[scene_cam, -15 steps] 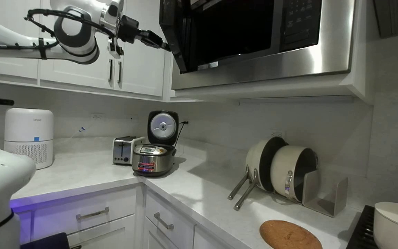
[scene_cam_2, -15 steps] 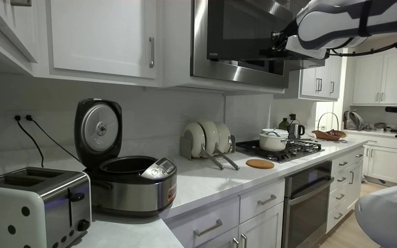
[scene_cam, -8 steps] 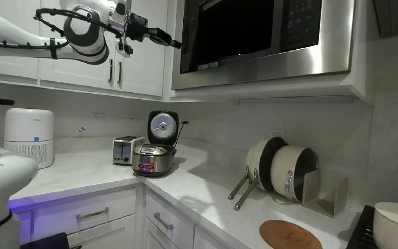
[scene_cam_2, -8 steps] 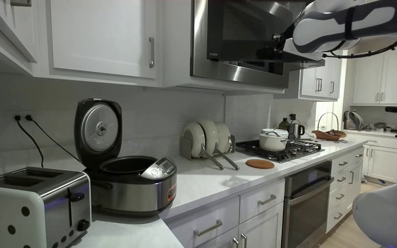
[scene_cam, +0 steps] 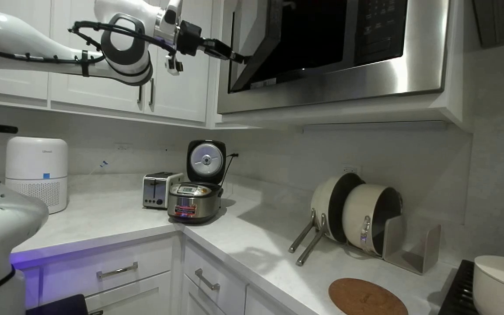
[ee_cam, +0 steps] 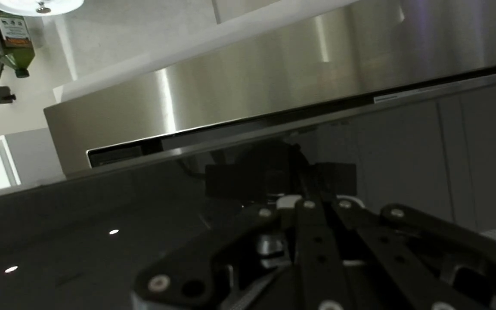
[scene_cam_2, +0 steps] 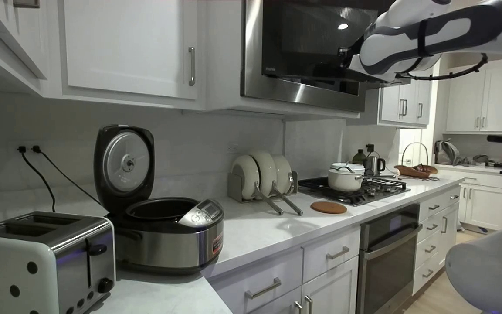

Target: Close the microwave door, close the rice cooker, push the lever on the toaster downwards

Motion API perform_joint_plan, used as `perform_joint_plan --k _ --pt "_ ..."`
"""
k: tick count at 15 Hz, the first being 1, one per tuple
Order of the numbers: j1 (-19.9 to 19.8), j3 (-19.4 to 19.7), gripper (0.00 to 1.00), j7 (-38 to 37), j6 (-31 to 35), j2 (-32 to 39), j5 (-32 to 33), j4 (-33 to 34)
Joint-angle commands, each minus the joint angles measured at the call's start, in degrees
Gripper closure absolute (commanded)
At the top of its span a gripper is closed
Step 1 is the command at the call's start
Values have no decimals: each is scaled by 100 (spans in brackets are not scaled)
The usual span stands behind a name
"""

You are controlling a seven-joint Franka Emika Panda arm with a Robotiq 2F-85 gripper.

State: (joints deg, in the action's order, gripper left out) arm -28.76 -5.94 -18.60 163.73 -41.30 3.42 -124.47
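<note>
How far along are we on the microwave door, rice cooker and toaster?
Done: none of the three looks finished. In hand: the microwave door is ajar, the shut tool at its outer face, likely to push it closed. Left: the rice cooker has its lid raised; the toaster has its lever up.

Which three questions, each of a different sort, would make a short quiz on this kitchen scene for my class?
1. True or false: the lid of the rice cooker stands open.
2. Choose one: the shut gripper is at (a) the oven handle, (b) the microwave door, (c) the brown board.
3. Fill in: with black dots on its white side, the ____ stands beside the rice cooker.

Key: 1 true; 2 b; 3 toaster.
</note>
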Motion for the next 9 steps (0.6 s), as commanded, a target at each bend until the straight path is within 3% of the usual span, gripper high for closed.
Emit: perform_joint_plan --k 1,4,9 --pt "-132 8 100 -206 128 449 62 423" --pt "-160 100 100 -217 159 638 80 602" --pt "374 488 100 96 425 1005 -84 864"
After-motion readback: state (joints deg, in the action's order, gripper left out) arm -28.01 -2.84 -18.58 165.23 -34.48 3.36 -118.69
